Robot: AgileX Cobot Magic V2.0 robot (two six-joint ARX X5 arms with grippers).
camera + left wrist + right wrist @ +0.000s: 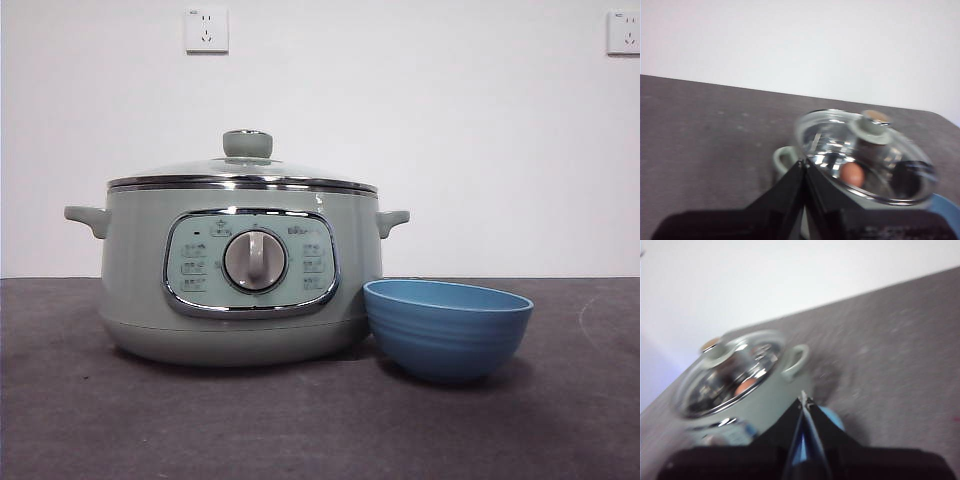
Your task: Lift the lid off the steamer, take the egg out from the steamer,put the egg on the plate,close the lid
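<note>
Left gripper (804,167): black jaws pressed together, empty, hanging above the table beside the steamer's side handle. Right gripper (803,401): jaws likewise clenched on nothing, above the blue bowl. Round clear glass lid (243,172) with pale green knob sits on the large sage-green steamer (240,275). Brown egg (852,174) visible inside through the glass. Small deep blue ridged plate (447,327) just beside the steamer, on dark grey table (300,420).

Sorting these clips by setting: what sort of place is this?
Probably a lab or test bench, not a home kitchen: a bare white wall with sockets, a dark table, and only a steamer and blue bowl.
</note>
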